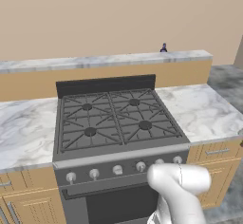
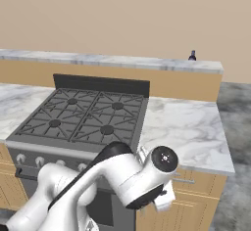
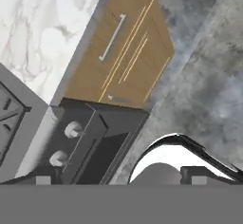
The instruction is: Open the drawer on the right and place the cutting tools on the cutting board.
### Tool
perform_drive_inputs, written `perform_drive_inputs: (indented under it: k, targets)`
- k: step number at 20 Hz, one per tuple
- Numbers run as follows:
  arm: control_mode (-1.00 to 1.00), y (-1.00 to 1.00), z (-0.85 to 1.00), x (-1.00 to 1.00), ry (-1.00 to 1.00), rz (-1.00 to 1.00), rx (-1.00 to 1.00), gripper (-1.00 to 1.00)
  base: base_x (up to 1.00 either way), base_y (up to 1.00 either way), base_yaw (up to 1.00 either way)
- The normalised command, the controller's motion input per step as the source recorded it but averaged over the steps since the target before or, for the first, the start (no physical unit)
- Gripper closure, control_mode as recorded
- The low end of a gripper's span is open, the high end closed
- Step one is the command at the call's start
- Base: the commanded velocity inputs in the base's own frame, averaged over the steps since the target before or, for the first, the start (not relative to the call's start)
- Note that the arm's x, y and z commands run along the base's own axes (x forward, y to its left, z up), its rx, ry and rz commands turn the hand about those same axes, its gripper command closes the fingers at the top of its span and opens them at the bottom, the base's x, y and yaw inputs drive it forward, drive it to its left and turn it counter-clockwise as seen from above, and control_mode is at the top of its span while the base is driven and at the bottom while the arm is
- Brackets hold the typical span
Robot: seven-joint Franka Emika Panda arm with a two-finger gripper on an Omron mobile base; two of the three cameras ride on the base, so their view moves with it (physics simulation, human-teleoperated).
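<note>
The drawer (image 1: 216, 152) sits shut under the right-hand counter, its tan front flush with the cabinet and its slim silver bar handle (image 3: 112, 38) bare. The drawer (image 2: 206, 182) is half covered by my arm in the right base view. From above and out in front, the hand view looks down on the drawer (image 3: 99, 73). My gripper (image 3: 121, 179) is open, fingertips (image 3: 43, 178) far apart with nothing between them, and it hangs clear of the handle. The cutting tools and the cutting board are out of view.
A gas stove (image 1: 114, 118) with knobs (image 3: 71, 129) stands left of the drawer. Marble counter (image 1: 204, 111) runs on both sides of it. Cabinet doors with long handles (image 3: 135, 52) lie below the drawer. A small dark bottle (image 1: 163, 48) stands on the back ledge. Grey floor (image 3: 204, 52) lies to the right.
</note>
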Motion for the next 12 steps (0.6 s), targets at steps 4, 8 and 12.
perform_drive_inputs:
  k: [4, 8, 12]
  targets:
    - [-1.00, -0.76, -0.78, 0.00, -0.04, -0.48, 0.34, -1.00, 0.00, 0.00, 0.00]
    - [-1.00, -0.58, -0.66, 0.10, -0.12, -0.39, 0.38, -1.00, 0.00, 0.00, 0.00]
    - [-1.00, -0.35, -0.62, 0.29, -0.15, -0.27, 0.29, -1.00, 0.00, 0.00, 0.00]
